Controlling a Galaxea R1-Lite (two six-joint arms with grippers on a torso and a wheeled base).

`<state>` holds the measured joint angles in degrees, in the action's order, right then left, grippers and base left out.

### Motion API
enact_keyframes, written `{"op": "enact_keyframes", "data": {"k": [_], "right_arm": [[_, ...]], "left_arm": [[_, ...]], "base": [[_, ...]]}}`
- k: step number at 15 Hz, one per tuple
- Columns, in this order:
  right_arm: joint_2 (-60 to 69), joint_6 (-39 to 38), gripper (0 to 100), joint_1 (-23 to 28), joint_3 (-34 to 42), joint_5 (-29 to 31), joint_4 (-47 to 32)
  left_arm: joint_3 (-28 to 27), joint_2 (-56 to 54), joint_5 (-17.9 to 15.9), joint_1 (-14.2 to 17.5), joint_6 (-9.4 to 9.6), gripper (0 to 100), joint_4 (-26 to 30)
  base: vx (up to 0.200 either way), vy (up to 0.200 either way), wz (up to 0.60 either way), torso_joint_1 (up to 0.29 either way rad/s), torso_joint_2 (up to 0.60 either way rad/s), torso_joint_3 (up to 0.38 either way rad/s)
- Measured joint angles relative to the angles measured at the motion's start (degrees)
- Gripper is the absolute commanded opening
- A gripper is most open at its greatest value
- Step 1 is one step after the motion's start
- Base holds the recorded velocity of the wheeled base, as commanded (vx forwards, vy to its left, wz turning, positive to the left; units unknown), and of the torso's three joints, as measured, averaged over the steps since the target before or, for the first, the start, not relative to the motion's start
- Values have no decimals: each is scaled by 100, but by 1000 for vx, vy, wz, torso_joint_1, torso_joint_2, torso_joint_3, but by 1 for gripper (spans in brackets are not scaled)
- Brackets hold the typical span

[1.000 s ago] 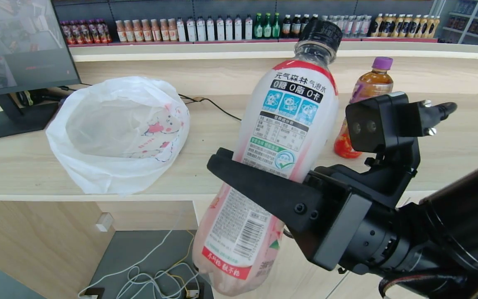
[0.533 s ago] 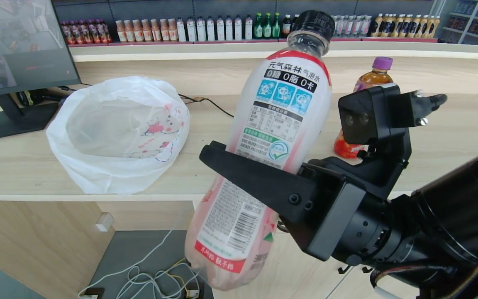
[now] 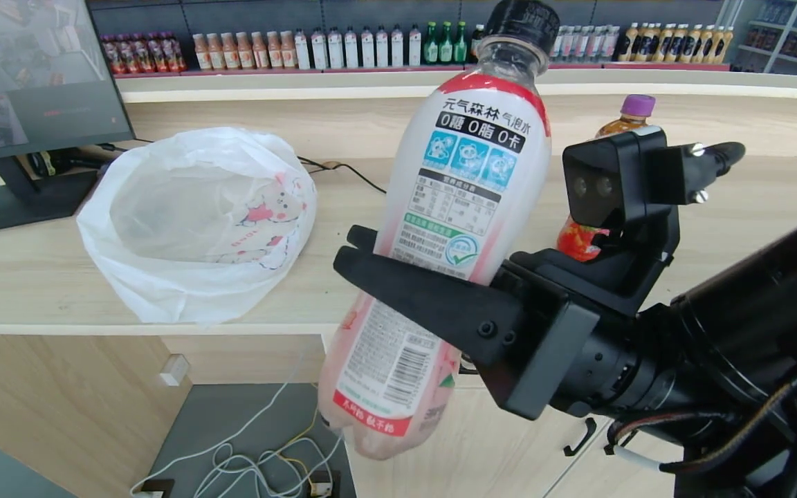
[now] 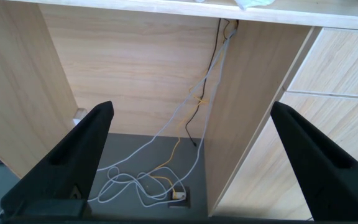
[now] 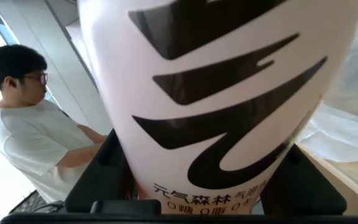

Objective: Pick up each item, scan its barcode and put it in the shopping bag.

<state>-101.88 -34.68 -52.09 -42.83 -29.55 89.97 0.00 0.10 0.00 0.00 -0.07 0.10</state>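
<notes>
bag (image 3: 198, 221), bottle (image 3: 621, 125), monitor (image 3: 32, 69) on counter (image 3: 39, 277)

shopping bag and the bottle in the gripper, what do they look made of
Shopping bag: likely thin, translucent white plastic film; it crinkles, slumps and shines faintly. Bottle: probably clear plastic, see-through just below the cap, with a glossy printed sleeve around the body.

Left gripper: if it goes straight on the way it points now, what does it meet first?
Probably the thin grey and yellow cables hanging ahead of it, then the light wooden back panel behind them. Nothing nearer shows in front of the open left gripper, though depth is unclear.
</notes>
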Motion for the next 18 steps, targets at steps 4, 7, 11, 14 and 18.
{"op": "enact_keyframes", "data": {"k": [4,7,11,14,18], "right_arm": [[-9,55,0,59,-160,-452,6],[-11,28,0,83,-168,-446,2],[33,208,0,417,407,-72,-11],[48,727,0,766,595,961,-11],[223,1512,0,1006,783,1836,-5]], "left_arm": [[0,0,0,0,0,100,0],[0,0,-2,0,0,100,0],[0,0,0,2,0,100,0],[0,0,0,2,0,100,0],[0,0,0,0,0,100,0]], "base": [[0,0,0,0,0,0],[0,0,0,0,0,0],[0,0,0,0,0,0],[0,0,0,0,0,0],[0,0,0,0,0,0]]}}
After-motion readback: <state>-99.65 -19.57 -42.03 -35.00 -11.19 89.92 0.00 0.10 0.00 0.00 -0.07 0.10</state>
